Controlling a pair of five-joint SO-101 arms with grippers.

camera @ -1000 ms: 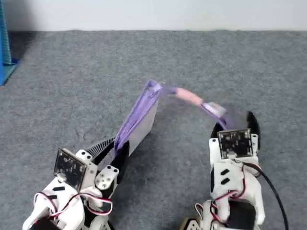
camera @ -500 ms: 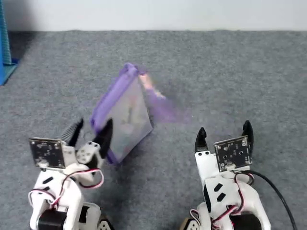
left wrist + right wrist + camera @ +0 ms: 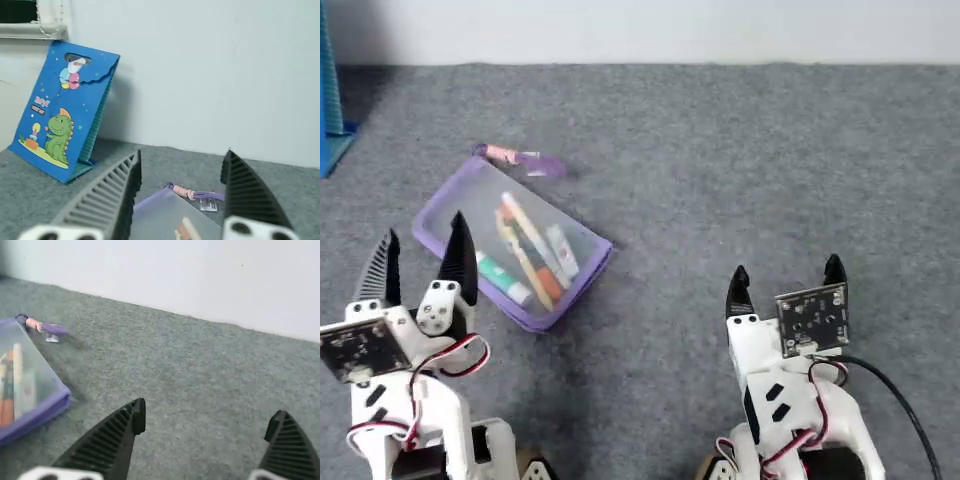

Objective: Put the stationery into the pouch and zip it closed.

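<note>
Shown at 10 o'clock in the high view: the pouch (image 3: pixel 510 255), lying flat on the carpet with its long axis running from 10 to 4 o'clock. Clear front panel, purple edging all round, rectangular outline. Visible through the panel: the stationery (image 3: pixel 525 255), several pens or markers side by side, among them an orange one, a green-and-white one and a pale one. At the pouch's 12 o'clock corner, a pink and purple strap (image 3: pixel 520 158) trailing toward 3 o'clock, with a small white tag. Whether the zip is closed cannot be told.

At 8 o'clock, the left gripper (image 3: pixel 422 232), jaws part open and holding nothing, its tips just beside the pouch's near end without touching it. At 5 o'clock, the right gripper (image 3: pixel 786 268), jaws wide and empty, well apart from the pouch. Behind it, a black cable (image 3: pixel 890 390) looping toward 5 o'clock.

Underneath everything, grey short-pile carpet (image 3: pixel 740 150). Along 12 o'clock, a plain white wall (image 3: pixel 650 30). At 10 o'clock against the wall, a blue gift bag (image 3: pixel 62 110) printed with a green dinosaur, standing upright beneath a white sill (image 3: pixel 30 30).
</note>
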